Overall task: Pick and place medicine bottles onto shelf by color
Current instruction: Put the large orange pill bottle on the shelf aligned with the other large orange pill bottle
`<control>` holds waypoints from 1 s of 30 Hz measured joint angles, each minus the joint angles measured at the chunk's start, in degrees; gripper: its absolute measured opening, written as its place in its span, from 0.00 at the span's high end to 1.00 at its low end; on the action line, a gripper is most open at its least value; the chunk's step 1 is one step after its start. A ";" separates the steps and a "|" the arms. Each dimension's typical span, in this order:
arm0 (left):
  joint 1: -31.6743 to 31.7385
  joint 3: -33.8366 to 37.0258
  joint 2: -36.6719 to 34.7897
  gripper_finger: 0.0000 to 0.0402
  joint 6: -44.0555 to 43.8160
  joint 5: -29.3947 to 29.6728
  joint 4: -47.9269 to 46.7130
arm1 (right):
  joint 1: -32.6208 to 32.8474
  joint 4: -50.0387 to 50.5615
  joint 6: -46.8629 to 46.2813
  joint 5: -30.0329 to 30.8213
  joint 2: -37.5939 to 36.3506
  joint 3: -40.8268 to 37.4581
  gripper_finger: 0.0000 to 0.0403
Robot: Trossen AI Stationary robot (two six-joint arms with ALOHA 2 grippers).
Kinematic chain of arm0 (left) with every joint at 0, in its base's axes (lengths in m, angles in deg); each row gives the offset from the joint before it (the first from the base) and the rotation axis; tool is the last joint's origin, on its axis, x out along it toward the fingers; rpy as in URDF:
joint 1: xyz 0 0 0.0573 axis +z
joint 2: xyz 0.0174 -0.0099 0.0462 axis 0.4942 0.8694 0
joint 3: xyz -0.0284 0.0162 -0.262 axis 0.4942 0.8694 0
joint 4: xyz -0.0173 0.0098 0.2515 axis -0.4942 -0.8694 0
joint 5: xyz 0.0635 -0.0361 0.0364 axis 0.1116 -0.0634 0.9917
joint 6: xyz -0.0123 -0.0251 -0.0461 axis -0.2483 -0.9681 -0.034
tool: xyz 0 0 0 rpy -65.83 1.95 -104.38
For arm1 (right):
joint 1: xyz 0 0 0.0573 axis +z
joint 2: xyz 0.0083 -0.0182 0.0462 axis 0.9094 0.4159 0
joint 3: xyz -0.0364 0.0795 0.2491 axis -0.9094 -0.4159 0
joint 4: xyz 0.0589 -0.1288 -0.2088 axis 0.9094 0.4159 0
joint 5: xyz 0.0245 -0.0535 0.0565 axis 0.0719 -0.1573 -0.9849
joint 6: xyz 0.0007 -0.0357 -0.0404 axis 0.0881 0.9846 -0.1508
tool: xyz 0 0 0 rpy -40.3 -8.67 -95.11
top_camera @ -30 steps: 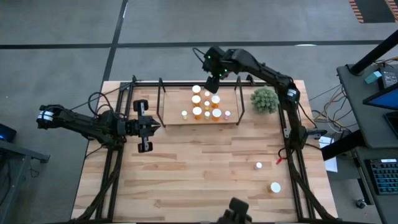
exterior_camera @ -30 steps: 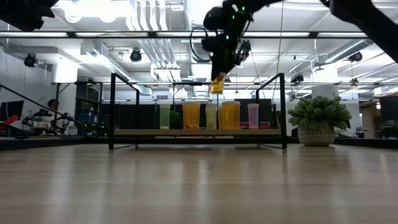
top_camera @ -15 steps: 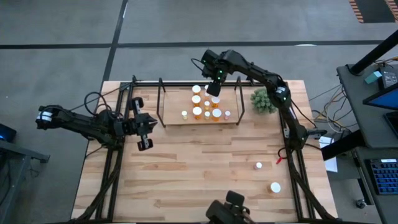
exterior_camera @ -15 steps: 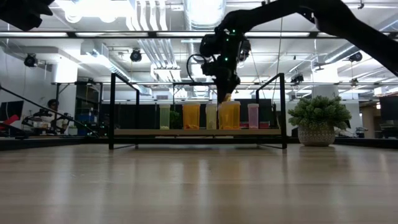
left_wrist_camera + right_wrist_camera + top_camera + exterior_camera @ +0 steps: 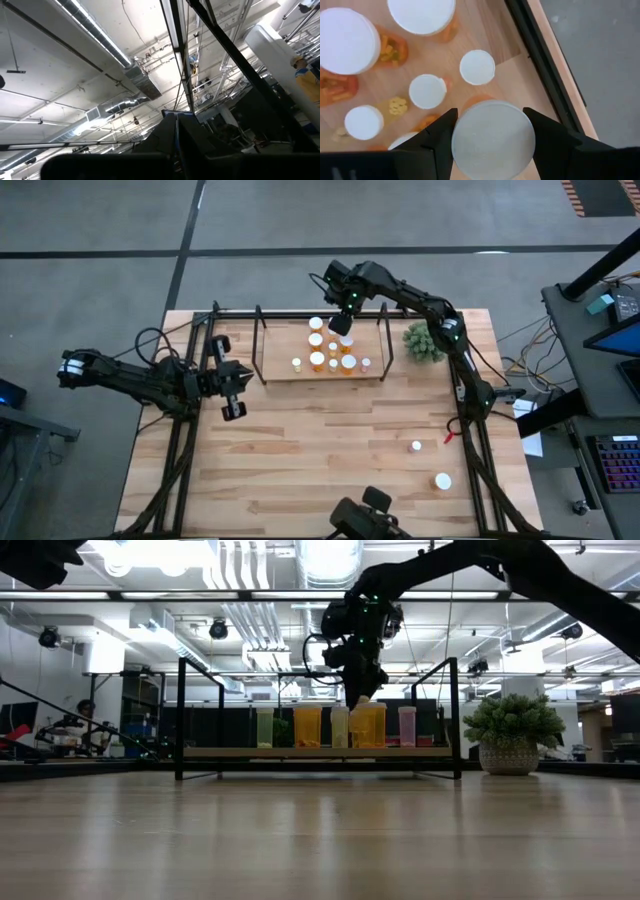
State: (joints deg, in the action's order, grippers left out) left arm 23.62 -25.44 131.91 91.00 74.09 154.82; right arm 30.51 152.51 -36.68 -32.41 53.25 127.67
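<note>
The shelf [image 5: 372,374], a light-wood board between black uprights, stands at the table's far middle and bears several white-capped medicine bottles [image 5: 317,360], mostly orange. My right gripper [image 5: 343,323] reaches down over the shelf's far right part, holding an orange bottle [image 5: 362,718] with a large white cap [image 5: 493,138]. This bottle sits level with the standing ones [image 5: 308,726]. Whether its base touches the board, I cannot tell. Two more bottles [image 5: 416,446] [image 5: 442,481] stand on the table at the near right. My left gripper [image 5: 243,380] is shut on nothing, left of the shelf. My right gripper pinches the orange bottle at its cap's rim [image 5: 456,142], one finger [image 5: 440,136] on each side of the round cap. The fingers come steeply from above, pointing down. The bottle hangs upright below them, among the bottles standing on the shelf.
A green spiky plant [image 5: 425,340] in a pot stands right of the shelf. The shelf's black uprights [image 5: 453,718] rise on both sides of the bottles. Bare tabletop [image 5: 320,450] lies between the shelf and the near edge.
My right gripper has come down over the shelf with the orange bottle, from above the top rail to the height of the standing bottles, most of it in the first half second. My left gripper has rolled a little about its own axis without changing place.
</note>
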 joint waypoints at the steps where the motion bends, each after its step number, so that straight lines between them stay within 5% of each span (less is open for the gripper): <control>1: 0.00 0.00 0.06 1.00 0.00 0.00 0.07 | 0.00 -0.39 -0.11 0.04 0.00 -0.28 0.51; 30: 0.00 0.04 -0.05 1.00 -0.15 0.00 0.07 | 0.01 -5.31 -6.05 0.21 -0.15 -7.94 0.49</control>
State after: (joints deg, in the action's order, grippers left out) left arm 23.62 -25.40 131.86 90.85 74.09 154.89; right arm 30.52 147.20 -42.73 -32.20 53.10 119.73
